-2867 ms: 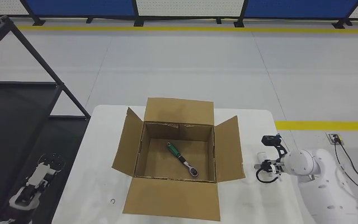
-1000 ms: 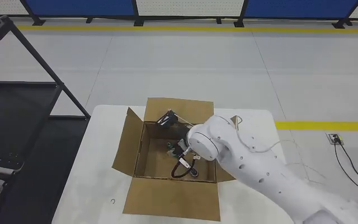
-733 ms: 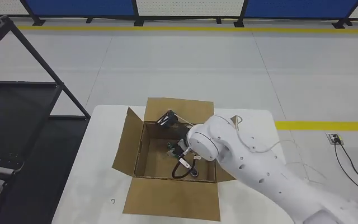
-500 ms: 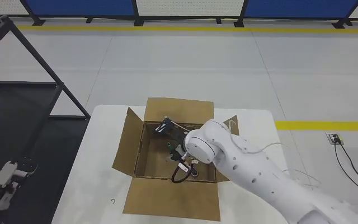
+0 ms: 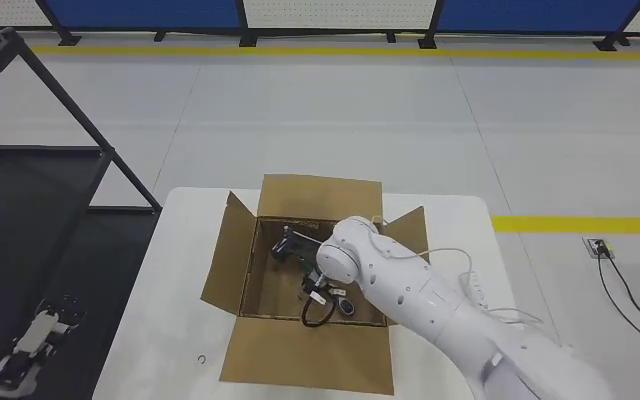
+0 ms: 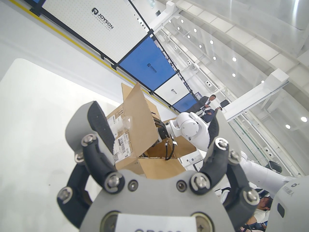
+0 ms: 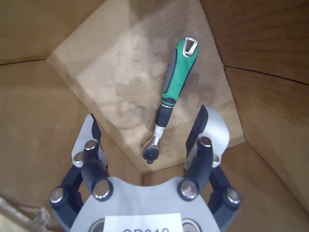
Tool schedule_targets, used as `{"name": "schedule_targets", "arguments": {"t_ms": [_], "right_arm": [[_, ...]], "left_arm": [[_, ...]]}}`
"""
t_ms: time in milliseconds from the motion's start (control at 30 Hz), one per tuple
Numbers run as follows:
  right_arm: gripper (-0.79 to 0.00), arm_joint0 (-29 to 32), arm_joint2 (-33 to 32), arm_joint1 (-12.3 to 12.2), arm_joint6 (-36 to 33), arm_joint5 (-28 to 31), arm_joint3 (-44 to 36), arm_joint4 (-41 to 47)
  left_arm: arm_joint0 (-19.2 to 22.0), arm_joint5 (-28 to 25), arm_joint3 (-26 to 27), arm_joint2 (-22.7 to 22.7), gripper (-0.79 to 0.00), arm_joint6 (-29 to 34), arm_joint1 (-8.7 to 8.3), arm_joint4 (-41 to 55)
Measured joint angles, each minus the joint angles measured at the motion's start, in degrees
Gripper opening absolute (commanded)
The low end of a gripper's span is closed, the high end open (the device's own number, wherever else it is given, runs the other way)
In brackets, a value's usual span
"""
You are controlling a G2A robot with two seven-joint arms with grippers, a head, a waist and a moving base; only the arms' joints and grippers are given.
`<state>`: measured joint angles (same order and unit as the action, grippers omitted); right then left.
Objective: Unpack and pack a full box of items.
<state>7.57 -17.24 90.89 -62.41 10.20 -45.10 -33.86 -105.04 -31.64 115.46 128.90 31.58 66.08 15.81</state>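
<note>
An open cardboard box (image 5: 305,356) stands in the middle of the white table (image 5: 175,300). On its floor lies a ratchet wrench (image 7: 177,78) with a green handle; its metal head (image 5: 346,308) peeks out beside my right arm (image 5: 345,255), which is inside the box. My right gripper (image 7: 147,117) hangs open just above the wrench's head end, one finger on each side, nothing held. My left gripper (image 6: 157,112) is open and empty, low down off the table's left side (image 5: 40,340), facing the box (image 6: 137,112).
The box walls (image 7: 36,97) close in around my right gripper. Four flaps fold outward, the front one the widest. A black frame (image 5: 70,130) stands left of the table. A small ring-like mark (image 5: 202,359) lies near the table's front left.
My right arm swung from the table's right side into the box, then shifted left and deeper over the wrench. The left gripper shifted about at the lower left.
</note>
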Motion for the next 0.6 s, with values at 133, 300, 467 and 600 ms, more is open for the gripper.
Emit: {"name": "schedule_targets", "arguments": {"t_ms": [133, 300, 467, 600], "right_arm": [[-0.172, -0.2, 0.8, 2.2, 0.0, 0.3, 4.9, -0.4], [-0.271, -0.1, 1.1, 4.4, 0.2, 1.1, 10.1, -0.4], [-0.422, -0.1, 1.0, 6.1, 0.8, 1.8, 13.8, -0.7], [-0.462, -0.1, 0.8, 7.3, 1.6, 2.2, 16.2, -1.0]], "left_arm": [[-0.6, -0.1, 0.6, 0.0, 0.000, -0.5, 0.16, -0.1], [-1.2, -0.6, 1.0, -0.2, 0.000, -1.0, 0.34, -0.5], [-1.7, -1.0, 1.4, 0.0, 0.000, -1.0, 0.46, -0.7], [-2.0, -1.3, 1.6, 0.3, 0.000, -0.9, 0.52, -0.6]]}}
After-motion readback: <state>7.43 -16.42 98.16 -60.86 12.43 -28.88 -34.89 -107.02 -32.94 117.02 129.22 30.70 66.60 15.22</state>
